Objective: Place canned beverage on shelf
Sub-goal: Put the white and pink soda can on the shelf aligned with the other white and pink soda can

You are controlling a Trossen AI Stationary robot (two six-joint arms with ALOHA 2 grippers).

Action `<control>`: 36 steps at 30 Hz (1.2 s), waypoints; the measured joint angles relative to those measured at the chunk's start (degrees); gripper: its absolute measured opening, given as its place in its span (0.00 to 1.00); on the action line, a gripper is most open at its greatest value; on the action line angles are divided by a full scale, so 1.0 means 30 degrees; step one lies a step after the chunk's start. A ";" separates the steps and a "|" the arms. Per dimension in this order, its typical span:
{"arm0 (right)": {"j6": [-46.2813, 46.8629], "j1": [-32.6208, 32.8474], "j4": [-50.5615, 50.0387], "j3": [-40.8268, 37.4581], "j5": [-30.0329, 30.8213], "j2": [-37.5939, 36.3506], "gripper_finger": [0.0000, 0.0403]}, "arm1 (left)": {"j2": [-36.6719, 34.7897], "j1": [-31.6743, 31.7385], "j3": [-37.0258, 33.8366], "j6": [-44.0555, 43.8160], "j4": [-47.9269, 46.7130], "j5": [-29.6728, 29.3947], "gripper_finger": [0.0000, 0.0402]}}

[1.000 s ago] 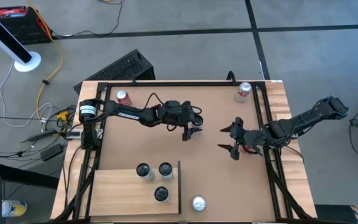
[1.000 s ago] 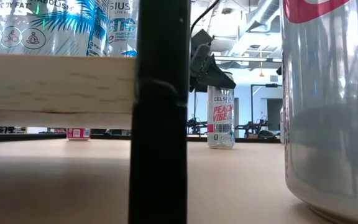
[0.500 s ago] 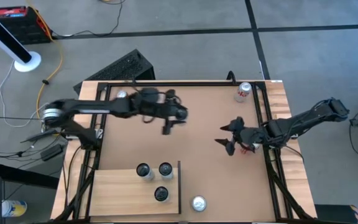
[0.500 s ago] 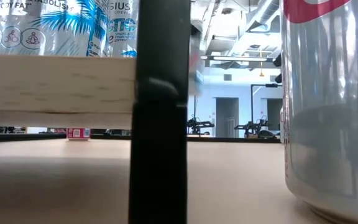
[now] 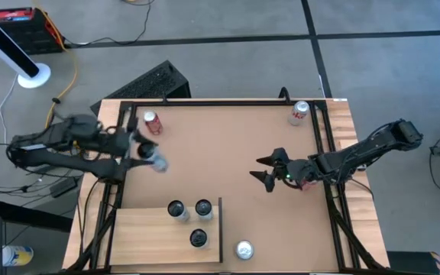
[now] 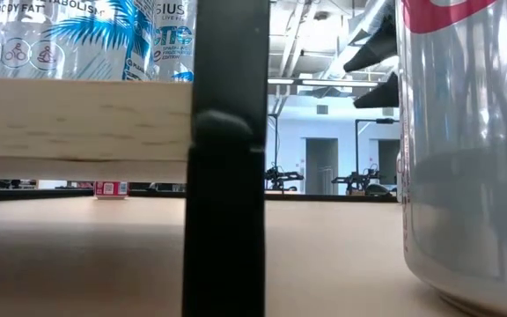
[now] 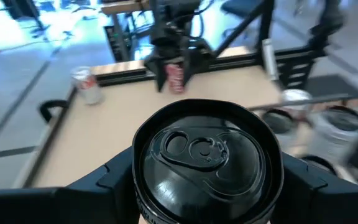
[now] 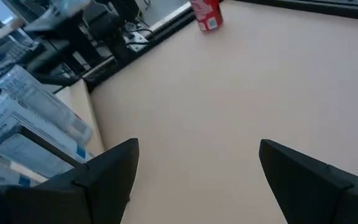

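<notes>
Left gripper (image 5: 150,156) clamps black-topped silver can (image 7: 207,158), 9 o'clock table edge; a fast swing could topple cans on pale wood shelf (image 5: 140,229). Right gripper (image 5: 264,169) spread wide, empty.

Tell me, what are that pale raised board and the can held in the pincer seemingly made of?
The shelf looks like unfinished light wood: pale, matte, with fine grain showing on its edge in the low view, plus a thin black rail, probably metal. The can clamped in the left pincer seems to be aluminium, with a dark glossy lid, pull tab and rolled rim.
</notes>
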 joint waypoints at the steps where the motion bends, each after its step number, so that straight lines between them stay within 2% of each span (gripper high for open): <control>1: 0.0004 0.0049 0.0487 -0.0004 0.0004 0.0264 0.88 | -0.0818 -0.0412 -0.0607 -0.0581 -0.0025 -0.0050 0.57; 5: 0.0050 0.0262 0.2800 -0.0007 0.0004 0.1224 0.88 | -0.3490 -0.1875 -0.2937 -0.3073 -0.0482 -0.0343 0.57; 9: 0.0577 0.0499 0.4207 -0.0007 0.0005 0.2033 0.88 | -0.4740 -0.3283 -0.4719 -0.5028 0.0432 0.0685 0.57; 12: 0.1032 0.0666 0.4695 0.0007 0.0018 0.2502 0.88 | -0.4754 -0.4457 -0.5686 -0.6030 0.1146 0.1049 0.57; 16: 0.1622 0.0837 0.4929 0.0007 0.0063 0.3001 0.88 | -0.3851 -0.6444 -0.6633 -0.7076 0.3590 0.1800 0.57; 19: 0.2022 0.0861 0.4923 0.0007 0.0076 0.3254 0.88 | -0.2873 -0.8334 -0.6701 -0.7556 0.4223 0.1626 0.57; 22: 0.2172 0.0862 0.4887 0.0007 0.0073 0.3254 0.88 | -0.2079 -1.0445 -0.6701 -0.7885 0.4826 0.0423 0.57; 28: 0.2361 0.1138 0.4922 0.0007 -0.0029 0.3210 0.88 | -0.0409 -1.4626 -0.6701 -0.8438 0.6939 -0.3545 0.57; 32: 0.2353 0.1478 0.4803 0.0007 -0.0030 0.3210 0.88 | 0.1917 -1.7129 -0.6701 -0.7828 0.9672 -0.6221 0.57; 36: 0.2353 0.1920 0.4759 0.0007 -0.0022 0.3210 0.88 | 0.4982 -1.8609 -0.6701 -0.7406 1.2797 -0.8344 0.57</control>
